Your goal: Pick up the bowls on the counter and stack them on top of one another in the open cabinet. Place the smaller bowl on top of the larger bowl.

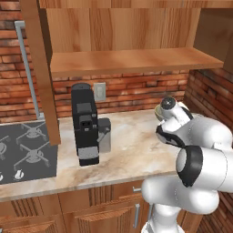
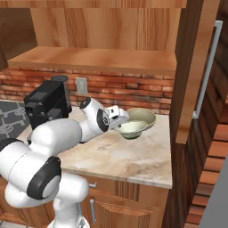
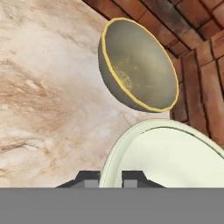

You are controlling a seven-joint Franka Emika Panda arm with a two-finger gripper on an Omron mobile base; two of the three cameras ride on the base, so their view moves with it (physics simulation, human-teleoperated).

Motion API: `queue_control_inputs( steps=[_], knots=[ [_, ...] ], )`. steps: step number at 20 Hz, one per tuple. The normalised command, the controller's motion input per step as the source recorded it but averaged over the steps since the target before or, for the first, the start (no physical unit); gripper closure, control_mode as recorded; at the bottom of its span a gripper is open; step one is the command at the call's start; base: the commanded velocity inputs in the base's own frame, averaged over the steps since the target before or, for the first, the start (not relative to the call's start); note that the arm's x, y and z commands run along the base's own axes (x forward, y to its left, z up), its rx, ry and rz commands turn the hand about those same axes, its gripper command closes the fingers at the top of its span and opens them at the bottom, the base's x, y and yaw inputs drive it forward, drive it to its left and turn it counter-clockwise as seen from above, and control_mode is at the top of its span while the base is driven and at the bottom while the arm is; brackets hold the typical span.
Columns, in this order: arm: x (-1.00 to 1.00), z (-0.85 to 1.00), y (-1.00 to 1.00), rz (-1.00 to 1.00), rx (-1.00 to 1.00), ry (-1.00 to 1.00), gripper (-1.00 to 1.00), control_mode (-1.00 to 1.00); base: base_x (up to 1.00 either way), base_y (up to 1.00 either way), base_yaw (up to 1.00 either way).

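A: From the left, what's hidden?
B: The arm covers the pincer; only an olive-tan bowl's rim [image 1: 159,109] peeks out.

A: From the right?
B: The pincer [image 2: 121,124] reaches the narrower pale cream bowl [image 2: 132,129], raised off the beige marbled counter [image 2: 129,160]; the wide bowl [image 2: 143,116] sits just beyond it.

A: The hand camera?
B: The fingertips [image 3: 89,178] straddle the pale rim [image 3: 131,144], gripping.

The counter [image 2: 120,156] is beige marbled stone over wooden drawer fronts. On it, at about 9 o'clock in the right base view, stands a black coffee machine [image 1: 85,125]. Toward 1 o'clock, by the brick wall, sits the larger bowl [image 2: 144,116], with the smaller bowl [image 2: 132,129] just beside it.
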Motion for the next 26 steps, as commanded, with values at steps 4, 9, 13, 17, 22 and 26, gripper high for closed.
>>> queue_control_inputs(
  steps=[4, 9, 13, 17, 22, 26],
  knots=[
    [0.10, 0.40, 0.00, 0.00, 0.02, -0.01, 1.00, -1.00, 0.00, 0.00, 0.00],
    [0.13, 0.25, 0.00, 0.00, 0.08, -0.08, 1.00, -1.00, 0.00, 0.00, 0.00],
    [0.24, 0.00, 0.00, 0.03, 0.15, -0.15, 1.00, -1.00, 0.00, 0.00, 0.00],
    [0.29, 0.00, 0.00, 0.03, 0.15, -0.16, 1.00, -1.00, 0.00, 0.00, 0.00],
    [0.25, 0.02, 0.00, 0.01, 0.11, -0.11, 1.00, -1.00, 0.00, 0.00, 0.00],
    [0.25, 0.13, 0.01, 0.00, 0.08, -0.03, 1.00, -1.00, 0.00, 0.00, 0.00]
  ],
)
